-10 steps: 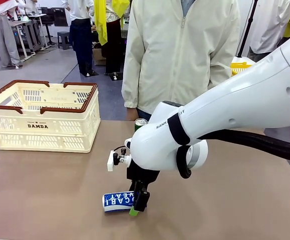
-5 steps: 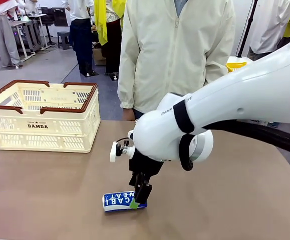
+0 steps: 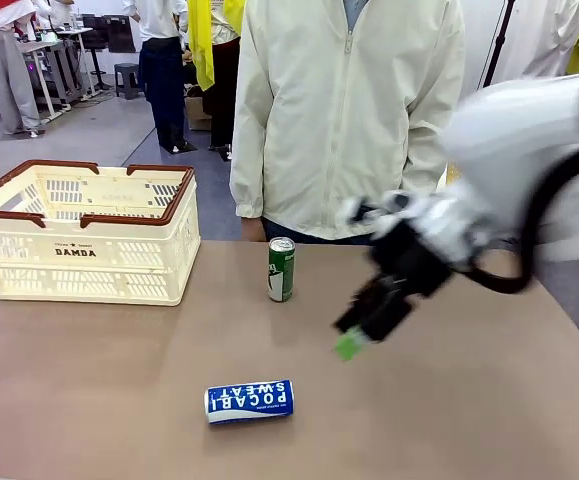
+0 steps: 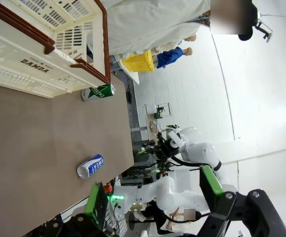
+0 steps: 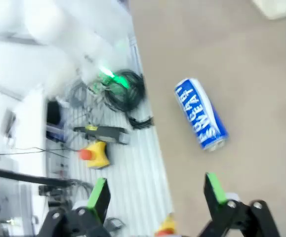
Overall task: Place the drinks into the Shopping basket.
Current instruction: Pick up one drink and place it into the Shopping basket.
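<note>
Quick headcount: two drinks total, one green can [image 3: 281,269] and one blue-and-white can [image 3: 249,401]. One cream shopping basket [image 3: 79,252], one desk [image 3: 469,420], one person [image 3: 349,110] standing at it. Two end effectors too: left end effector [image 4: 152,193], right end effector [image 5: 156,195].

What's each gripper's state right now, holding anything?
Left gripper: open, holding nothing.
Right gripper: open, holding nothing; the blue-and-white can lies free of it.

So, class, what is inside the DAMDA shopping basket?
Inside the shopping basket, slotted inner walls show; its near wall hides the floor. Both drinks are on the table: the green can upright, the blue Pocari Sweat can on its side.
</note>
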